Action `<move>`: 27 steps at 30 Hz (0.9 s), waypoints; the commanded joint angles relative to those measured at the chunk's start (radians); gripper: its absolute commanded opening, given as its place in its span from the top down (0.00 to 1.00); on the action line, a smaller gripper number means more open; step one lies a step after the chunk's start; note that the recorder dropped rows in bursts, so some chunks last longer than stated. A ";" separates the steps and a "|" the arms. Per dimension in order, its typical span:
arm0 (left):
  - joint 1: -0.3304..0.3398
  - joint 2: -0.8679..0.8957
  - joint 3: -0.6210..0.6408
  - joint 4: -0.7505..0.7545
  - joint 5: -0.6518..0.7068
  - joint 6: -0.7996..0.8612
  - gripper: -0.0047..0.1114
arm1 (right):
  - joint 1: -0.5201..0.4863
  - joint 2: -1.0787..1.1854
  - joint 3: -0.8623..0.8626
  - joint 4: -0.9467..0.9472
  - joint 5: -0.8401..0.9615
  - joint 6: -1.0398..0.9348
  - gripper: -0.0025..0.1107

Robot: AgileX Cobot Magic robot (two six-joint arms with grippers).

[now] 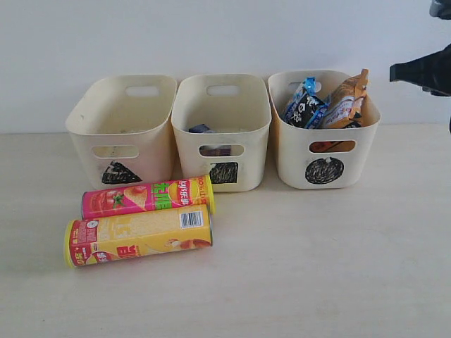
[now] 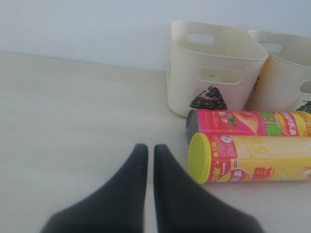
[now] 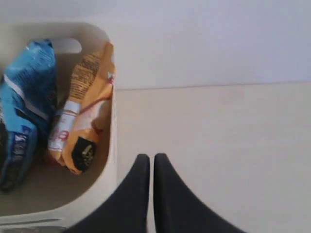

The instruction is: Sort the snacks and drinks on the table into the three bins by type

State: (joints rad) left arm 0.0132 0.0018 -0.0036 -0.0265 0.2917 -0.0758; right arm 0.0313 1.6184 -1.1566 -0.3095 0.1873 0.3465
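The pink canister [image 1: 146, 196] and the yellow canister [image 1: 139, 235] lie side by side on the table [image 1: 317, 260], in front of the left bin [image 1: 123, 127] and middle bin [image 1: 222, 127]. A dark purple carton [image 1: 202, 129] shows inside the middle bin. The right bin [image 1: 324, 130] holds the blue-black packet [image 1: 304, 104] and the orange packet [image 1: 345, 102]. My left gripper [image 2: 147, 150] is shut and empty, short of the yellow canister's lid [image 2: 198, 158]. My right gripper [image 3: 147, 160] is shut and empty, raised beside the right bin [image 3: 112, 145]. The white-and-blue pack is also in the right bin.
A white wall [image 1: 225, 35] stands right behind the bins. The right arm [image 1: 426, 70] hangs at the upper right edge of the exterior view. Bare table stretches in front and to the right of the canisters.
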 commanded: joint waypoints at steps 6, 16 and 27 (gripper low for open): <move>0.004 -0.002 0.004 0.001 0.000 0.006 0.93 | -0.002 -0.237 0.353 0.029 -0.489 0.168 0.98; 0.004 -0.002 0.004 0.001 0.000 0.006 0.93 | -0.002 -0.395 0.729 0.240 -0.860 0.045 0.98; 0.004 -0.002 0.004 0.001 0.000 0.006 0.93 | -0.002 -0.671 1.120 0.310 -0.986 -0.072 0.98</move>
State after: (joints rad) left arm 0.0132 0.0018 -0.0036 -0.0265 0.2917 -0.0758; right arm 0.0313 1.0185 -0.1095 -0.0063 -0.7457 0.2884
